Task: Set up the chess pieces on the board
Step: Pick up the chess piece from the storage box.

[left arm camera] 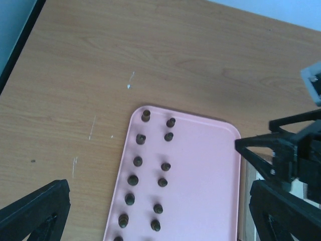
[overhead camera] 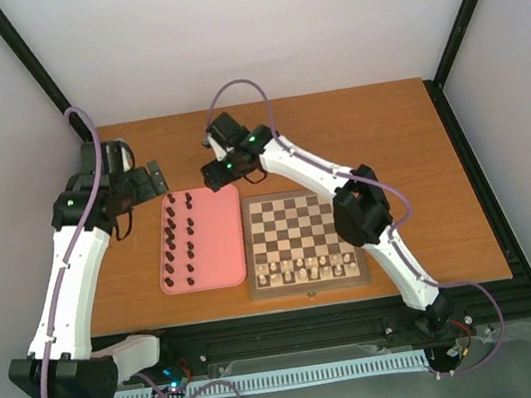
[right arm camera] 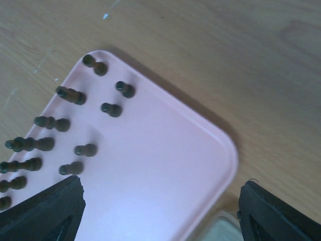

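Spread wide and holding nothing, the right claw (right arm camera: 160,213) hangs above the far right corner of a pink rounded rectangular tray (right arm camera: 165,150). Its two black fingers frame bare pink plastic, not a piece. The left claw (left arm camera: 155,218), even wider open and empty, hovers just beyond the tray's far left corner, looking down its length. The small dark brown chess pieces (left arm camera: 138,161) stand on the left half of the tray in two ragged columns, apparently upright, and none has yet reached its square. Just beside the tray's right edge lies the square wooden chessboard (overhead camera: 294,217) with light and dark checkered squares. The pale cream-white pieces (overhead camera: 307,271) are ranked along its near side, while the rows on its far side are bare. Tray and board both sit on a brown wood-grain worktop (overhead camera: 386,129). The task looks to be at its opening, with a first dark piece yet to be picked. The hazards lie in crowding. The pieces are tiny and stand close together, so fingers this far apart coming down on one could tip or scatter its neighbours. A small rounded piece pinched off-centre could also slip out on the way to the board. With both claws gathered at the tray's far end, near each other, a reach by either arm could strike the other.
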Tool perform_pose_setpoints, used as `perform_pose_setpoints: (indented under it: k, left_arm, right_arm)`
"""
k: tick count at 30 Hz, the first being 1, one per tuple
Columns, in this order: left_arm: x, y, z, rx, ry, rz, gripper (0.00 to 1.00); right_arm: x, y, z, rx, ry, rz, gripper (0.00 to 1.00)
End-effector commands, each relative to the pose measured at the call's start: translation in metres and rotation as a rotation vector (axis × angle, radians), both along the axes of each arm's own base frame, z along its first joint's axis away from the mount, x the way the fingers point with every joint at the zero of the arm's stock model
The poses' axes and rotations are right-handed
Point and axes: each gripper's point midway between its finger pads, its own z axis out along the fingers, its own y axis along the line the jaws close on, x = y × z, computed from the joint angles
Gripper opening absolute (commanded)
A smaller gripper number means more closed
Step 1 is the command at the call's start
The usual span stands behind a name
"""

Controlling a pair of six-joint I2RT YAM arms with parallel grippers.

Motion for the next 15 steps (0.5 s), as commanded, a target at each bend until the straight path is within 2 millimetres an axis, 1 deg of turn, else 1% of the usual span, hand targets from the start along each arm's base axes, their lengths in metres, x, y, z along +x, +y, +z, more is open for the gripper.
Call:
perform_pose_setpoints:
  k: [1,3,5,10,15]
  left_arm:
    - [-0.017,0.000,0.001,-0.046,-0.011,0.014,1.00]
    - [-0.021,0.000,-0.002,-0.050,-0.008,0.014,1.00]
    - [-0.024,0.000,-0.006,-0.048,0.003,0.014,1.00]
    - [-0.032,0.002,-0.010,-0.041,0.013,0.014,1.00]
    - [-0.034,0.003,-0.011,-0.036,0.017,0.019,1.00]
  right_arm:
    - [-0.014,0.029,-0.006,0.023,0.006,0.049,0.83]
    - [-0.019,0.042,-0.009,0.037,-0.005,0.069,0.82]
    - [-0.020,0.051,-0.010,0.059,-0.013,0.073,0.78]
    - [-0.011,0.067,-0.016,0.102,-0.018,0.064,0.66]
    - [0.000,0.079,-0.022,0.146,-0.025,0.031,0.58]
